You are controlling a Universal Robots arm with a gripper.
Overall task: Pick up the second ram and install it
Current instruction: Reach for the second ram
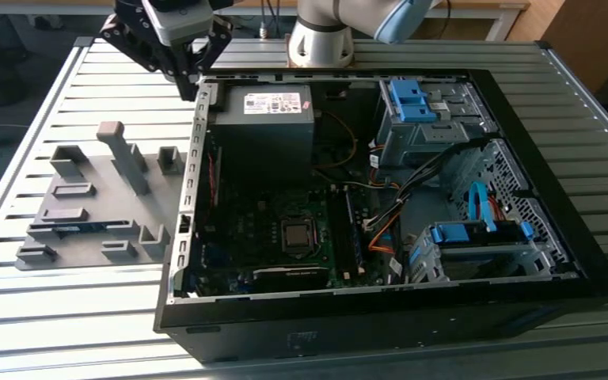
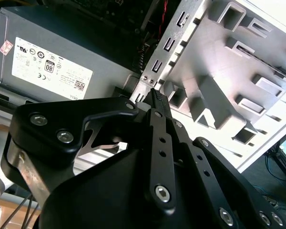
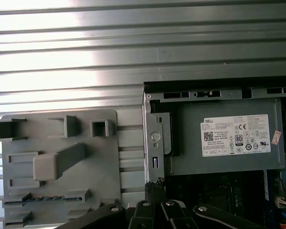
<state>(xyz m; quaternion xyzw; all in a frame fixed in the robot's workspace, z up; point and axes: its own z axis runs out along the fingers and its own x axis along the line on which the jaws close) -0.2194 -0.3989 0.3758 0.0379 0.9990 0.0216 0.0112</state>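
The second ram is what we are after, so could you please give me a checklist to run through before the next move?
1. Second ram lies in a slot of the grey fixture: ok.
2. Hand empty: ok.
3. Hand open for a grasp: not ok, it is shut.
4. Hand above the second ram: not ok, it hangs at the computer case edge.
5. Free memory slot on the motherboard: cannot tell.

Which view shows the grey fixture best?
The exterior view: the whole fixture lies beside the case. The first wrist view loses one corner behind the gripper; the second wrist view shows part, tilted.
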